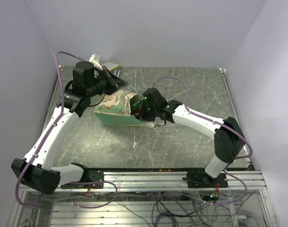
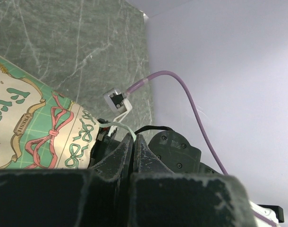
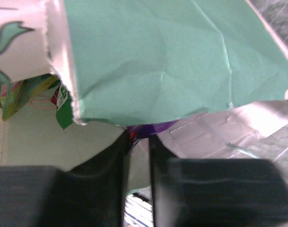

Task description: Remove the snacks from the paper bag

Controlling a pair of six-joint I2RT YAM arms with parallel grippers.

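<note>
The paper bag [image 1: 116, 112] lies on its side mid-table [image 1: 191, 137], its long axis running nine to three o'clock and its torn mouth facing three. Its sides are teal and a cream ribbon-print panel faces up. My left gripper [image 2: 134, 144] is pinched tight on a thin pale strip at the bag's rim. My right gripper [image 3: 141, 137], at the mouth, has narrow jaws nipping a purple packet [image 3: 148, 128]. A green packet [image 3: 63, 113] sits inside the mouth.

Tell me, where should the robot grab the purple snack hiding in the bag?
Pinch the purple packet's exposed edge, the only bit showing beneath the paper bag's teal flap. Come in level through the open mouth: the bag lies on its side, mouth facing the right gripper.
</note>
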